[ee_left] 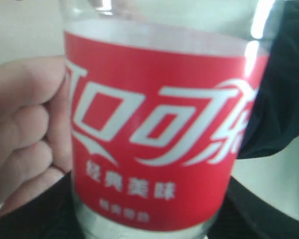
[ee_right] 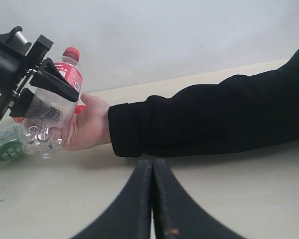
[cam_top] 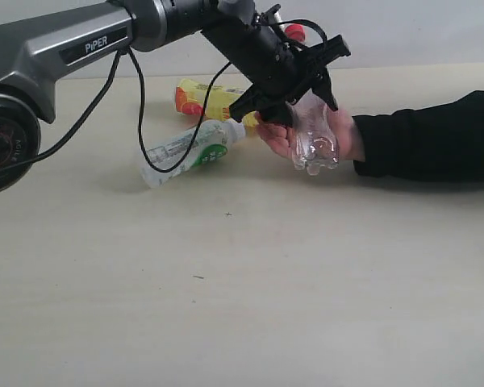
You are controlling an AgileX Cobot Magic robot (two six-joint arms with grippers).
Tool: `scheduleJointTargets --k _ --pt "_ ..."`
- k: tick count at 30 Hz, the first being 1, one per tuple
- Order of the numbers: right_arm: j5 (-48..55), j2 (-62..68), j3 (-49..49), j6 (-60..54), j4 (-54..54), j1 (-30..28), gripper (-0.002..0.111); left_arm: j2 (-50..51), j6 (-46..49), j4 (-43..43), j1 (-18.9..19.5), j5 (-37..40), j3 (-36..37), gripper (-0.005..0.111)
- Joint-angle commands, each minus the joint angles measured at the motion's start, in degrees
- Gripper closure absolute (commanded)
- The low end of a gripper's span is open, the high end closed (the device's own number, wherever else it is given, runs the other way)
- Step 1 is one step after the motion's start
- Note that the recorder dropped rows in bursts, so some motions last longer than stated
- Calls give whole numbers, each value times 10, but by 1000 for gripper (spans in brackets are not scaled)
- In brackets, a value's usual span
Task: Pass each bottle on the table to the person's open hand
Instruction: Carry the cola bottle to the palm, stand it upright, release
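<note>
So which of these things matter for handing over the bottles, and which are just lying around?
Part of the job: clear red-label bottle in the left jaws; person's hand; yellow bottle and white-green bottle lying on the table.
Just there: black cable on the left arm; right jaws, shut.

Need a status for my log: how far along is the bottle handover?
Done: no finished handover shows. In hand: the left gripper clamps the red-label bottle, which is cupped by the person's hand. Left: release it, then deliver the yellow bottle and the white-green bottle lying on the table. The right gripper is shut, holding nothing.
</note>
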Motion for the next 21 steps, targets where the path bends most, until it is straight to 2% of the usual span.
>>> scheduleJointTargets --k 1,6,12,15,21 --pt "-5 -3 3 0 0 -3 108 15 -10 -10 6 2 -5 81" --pt "-5 -3 3 0 0 -3 108 22 -10 -10 6 2 -5 52" --pt "-5 -3 3 0 0 -3 108 22 -10 -14 6 -4 -5 29" --pt "-5 -3 3 0 0 -3 108 22 -10 -16 6 -2 -5 24" --pt "-5 -3 3 0 0 -3 108 16 2 -16 6 1 -5 24"
